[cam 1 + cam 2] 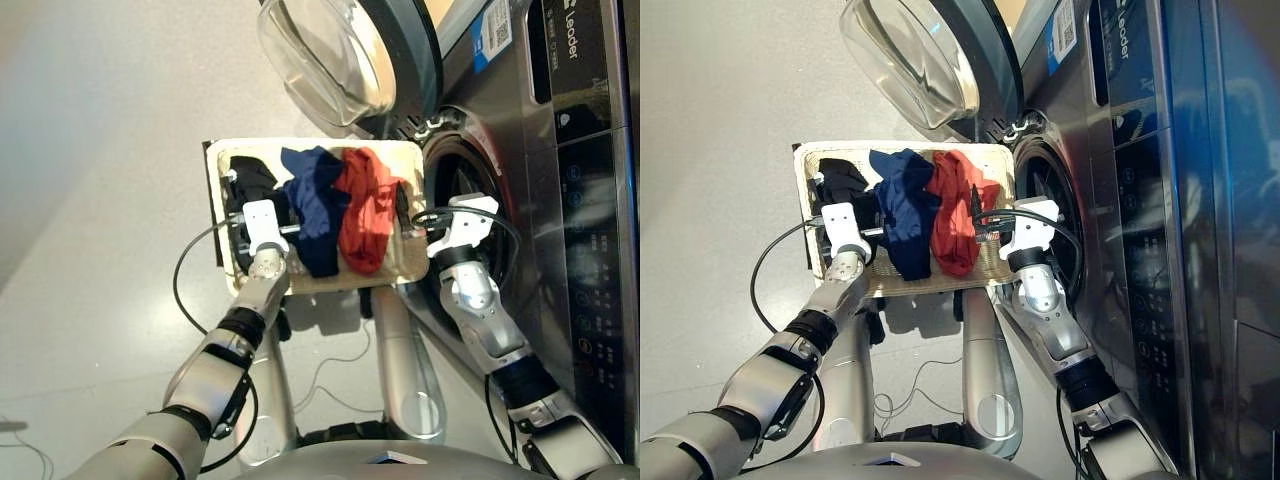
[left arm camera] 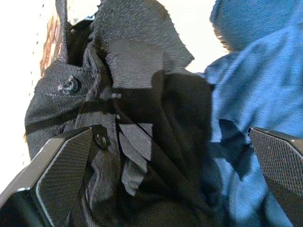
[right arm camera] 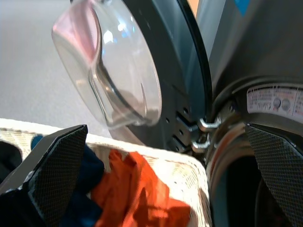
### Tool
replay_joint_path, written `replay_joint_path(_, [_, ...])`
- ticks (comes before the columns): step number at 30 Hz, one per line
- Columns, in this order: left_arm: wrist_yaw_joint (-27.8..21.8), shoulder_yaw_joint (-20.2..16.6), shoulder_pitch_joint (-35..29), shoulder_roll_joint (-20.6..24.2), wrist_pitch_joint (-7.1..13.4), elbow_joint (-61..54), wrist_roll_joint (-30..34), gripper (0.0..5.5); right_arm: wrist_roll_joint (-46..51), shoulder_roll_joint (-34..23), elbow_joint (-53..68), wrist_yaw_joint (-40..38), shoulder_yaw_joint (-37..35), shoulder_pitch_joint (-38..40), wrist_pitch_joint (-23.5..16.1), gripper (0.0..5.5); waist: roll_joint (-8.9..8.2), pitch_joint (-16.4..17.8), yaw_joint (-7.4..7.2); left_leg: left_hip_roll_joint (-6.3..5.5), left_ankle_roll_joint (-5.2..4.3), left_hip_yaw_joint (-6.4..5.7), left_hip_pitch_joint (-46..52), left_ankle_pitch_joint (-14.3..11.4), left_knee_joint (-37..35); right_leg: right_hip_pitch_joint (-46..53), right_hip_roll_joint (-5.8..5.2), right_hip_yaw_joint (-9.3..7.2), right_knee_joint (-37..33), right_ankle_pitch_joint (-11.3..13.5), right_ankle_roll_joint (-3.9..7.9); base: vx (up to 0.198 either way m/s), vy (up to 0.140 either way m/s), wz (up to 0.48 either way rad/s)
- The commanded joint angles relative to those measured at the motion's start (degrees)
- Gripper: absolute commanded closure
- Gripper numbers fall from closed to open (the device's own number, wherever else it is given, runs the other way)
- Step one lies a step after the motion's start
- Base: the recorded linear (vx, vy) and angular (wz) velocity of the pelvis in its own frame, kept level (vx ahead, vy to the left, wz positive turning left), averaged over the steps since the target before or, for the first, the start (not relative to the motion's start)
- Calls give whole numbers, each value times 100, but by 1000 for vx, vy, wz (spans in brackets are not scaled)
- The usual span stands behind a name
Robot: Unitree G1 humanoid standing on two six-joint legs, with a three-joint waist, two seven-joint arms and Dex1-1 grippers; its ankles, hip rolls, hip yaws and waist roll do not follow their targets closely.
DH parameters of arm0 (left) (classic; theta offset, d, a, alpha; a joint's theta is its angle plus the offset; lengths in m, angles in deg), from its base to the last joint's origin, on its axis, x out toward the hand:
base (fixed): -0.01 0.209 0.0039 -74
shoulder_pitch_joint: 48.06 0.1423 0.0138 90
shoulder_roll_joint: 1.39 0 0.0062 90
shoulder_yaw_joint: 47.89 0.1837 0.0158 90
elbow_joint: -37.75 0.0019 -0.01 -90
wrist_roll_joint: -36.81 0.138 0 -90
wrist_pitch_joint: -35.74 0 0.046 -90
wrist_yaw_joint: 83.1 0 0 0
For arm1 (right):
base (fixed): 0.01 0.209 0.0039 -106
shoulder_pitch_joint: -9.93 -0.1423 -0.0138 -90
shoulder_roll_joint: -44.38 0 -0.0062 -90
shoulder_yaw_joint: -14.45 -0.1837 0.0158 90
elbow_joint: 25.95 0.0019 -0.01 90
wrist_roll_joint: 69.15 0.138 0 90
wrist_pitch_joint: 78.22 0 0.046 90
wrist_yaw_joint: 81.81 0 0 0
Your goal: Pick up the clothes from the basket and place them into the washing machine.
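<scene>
The cream wicker basket (image 1: 412,158) sits on a dark stand in front of the washing machine (image 1: 575,160), whose round door (image 1: 345,55) stands open beside the drum mouth (image 1: 468,185). In the basket lie a black garment (image 1: 250,178), a navy one (image 1: 315,205) and a red-orange one (image 1: 365,212), side by side. My left gripper (image 2: 165,175) is open, low over the black garment (image 2: 137,109), which lies between its fingers (image 2: 61,175). My right gripper (image 3: 165,184) is open and holds nothing, over the basket's rim (image 3: 189,163) next to the drum mouth.
Grey floor (image 1: 100,150) spreads to the left of the basket. The machine's dark control panel (image 1: 590,230) runs along the right. Black cables (image 1: 185,265) loop from both wrists. The open glass door stands just beyond the basket's far edge.
</scene>
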Motion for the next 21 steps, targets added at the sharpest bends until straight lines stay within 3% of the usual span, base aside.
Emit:
replay_joint_path(1, [183, -199, -315, 195, 238, 311, -67, 0, 257, -135, 784, 2, -17, 1, -513, 0, -90, -160, -65, 79, 18, -207, -287, -736, 1017, -13, 129, 152, -293, 508, 422, -51, -15, -11])
replay_joint_path(6, [81, -315, -499, 376, 243, 504, -152, 0, 322, -205, 915, 87, -34, -35, -523, 0, -121, -141, -73, 125, 20, -234, -526, -743, 1150, -255, 153, 168, -140, 483, 428, -10, -3, -13])
replay_joint_path(12, [146, -475, -896, 554, 182, 857, -232, 0, 392, -290, 1278, 111, -179, -31, -604, 0, -137, -133, -141, 165, 22, -318, -968, -757, 1399, -624, 105, 144, 63, 451, 456, -10, -2, -9])
replay_joint_path(21, [118, -571, -1017, 800, 91, 1204, -59, 0, 523, -365, 1507, 132, -285, -37, -688, 0, -157, -224, -160, 226, 24, -340, -1374, -796, 1655, -1030, 123, 192, 244, 441, 460, 0, 0, 0])
